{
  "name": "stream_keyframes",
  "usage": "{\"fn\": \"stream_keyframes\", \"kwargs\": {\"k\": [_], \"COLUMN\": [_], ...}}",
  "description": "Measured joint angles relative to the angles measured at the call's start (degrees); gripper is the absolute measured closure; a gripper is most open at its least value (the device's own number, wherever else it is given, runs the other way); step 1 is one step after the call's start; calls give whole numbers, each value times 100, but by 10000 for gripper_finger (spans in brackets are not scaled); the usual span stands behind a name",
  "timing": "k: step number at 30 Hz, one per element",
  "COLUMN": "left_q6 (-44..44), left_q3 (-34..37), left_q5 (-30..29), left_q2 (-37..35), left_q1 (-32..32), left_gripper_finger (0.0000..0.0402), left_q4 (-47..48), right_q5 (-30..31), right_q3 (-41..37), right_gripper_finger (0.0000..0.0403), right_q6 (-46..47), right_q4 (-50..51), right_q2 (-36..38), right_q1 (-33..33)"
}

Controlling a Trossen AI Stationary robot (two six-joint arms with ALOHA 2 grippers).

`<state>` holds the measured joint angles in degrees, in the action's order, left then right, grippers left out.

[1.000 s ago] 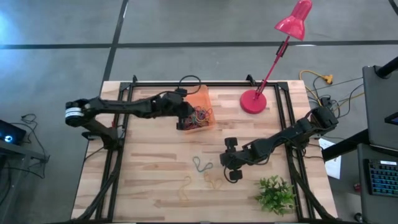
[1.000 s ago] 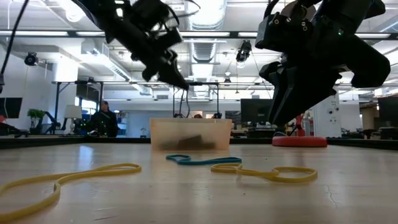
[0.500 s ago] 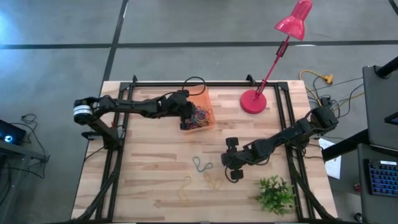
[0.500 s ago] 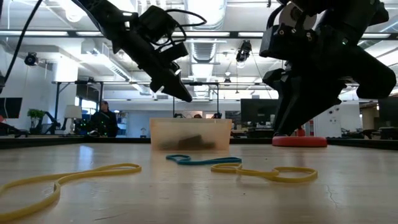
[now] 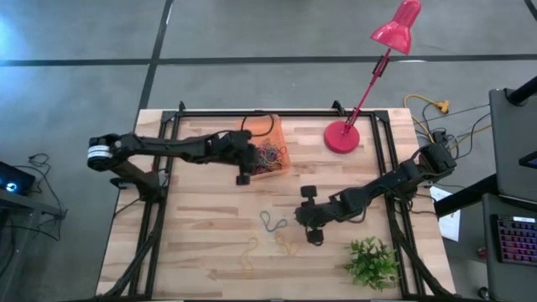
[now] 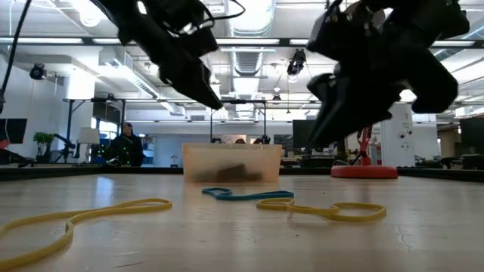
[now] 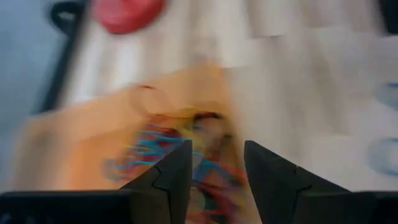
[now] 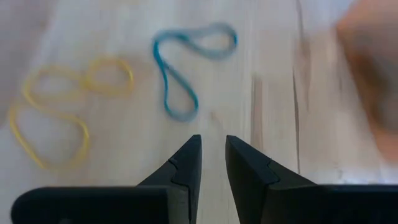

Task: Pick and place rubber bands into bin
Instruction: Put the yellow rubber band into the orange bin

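The orange bin (image 5: 270, 134) stands at the table's far middle with a heap of coloured rubber bands (image 5: 270, 155) inside. My left gripper (image 5: 242, 176) hangs open above the bin's near left corner; in its wrist view (image 7: 216, 163) nothing is between the fingers, and the bands (image 7: 165, 152) lie beyond them. A blue band (image 5: 271, 222) and two yellow bands (image 5: 290, 246) (image 5: 250, 256) lie flat on the wood. My right gripper (image 5: 308, 225) hovers just right of the blue band (image 8: 180, 68), slightly open (image 8: 213, 155) and holding nothing.
The red lamp stands on its round base (image 5: 341, 137) to the right of the bin. A green plant (image 5: 371, 262) sits at the near right corner. Black frame rails (image 5: 159, 201) run along the table's left and right sides. Bare wood lies around the loose bands.
My left gripper has drawn back from over the bin's heap toward the table's near left, rolling a little. My right gripper has tipped its fingers toward the loose bands while its arm stayed in place. The bands on the table have not moved.
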<state>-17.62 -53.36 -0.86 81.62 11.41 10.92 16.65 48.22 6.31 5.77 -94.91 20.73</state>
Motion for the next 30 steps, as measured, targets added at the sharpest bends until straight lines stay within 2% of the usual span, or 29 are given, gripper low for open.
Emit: {"fn": "stream_keyframes", "kwargs": {"k": [3,10,12,16,21,26,30], "left_q6": [373,920,1134,1319,1428,1431,1431], "left_q3": [39,574,761,1183,1678,2004,2096], "left_q5": [297,489,494,481,480,457,378], "left_q2": [-196,-586,-680,-870,-1058,-1325,-1641], "left_q1": [-361,-1374,-1580,-1883,-2044,-2066,-2080], "left_gripper_finger": [272,272,272,272,272,272,272], "left_q4": [423,428,221,-582,-1580,-1807,-1862], "right_q5": [-184,-1743,-1962,-1972,-1970,-1952,-1647], "right_q3": [-134,-386,-400,-400,-299,-5,310], "right_gripper_finger": [342,342,342,339,310,270,245], "right_q6": [-273,-48,121,185,16,-82,-329], "right_q4": [-711,-1374,-1423,-1898,-2592,-2733,-2712], "right_q2": [0,2,-13,-202,-584,-1071,-1463], "right_q1": [0,3,37,165,353,490,624]}}
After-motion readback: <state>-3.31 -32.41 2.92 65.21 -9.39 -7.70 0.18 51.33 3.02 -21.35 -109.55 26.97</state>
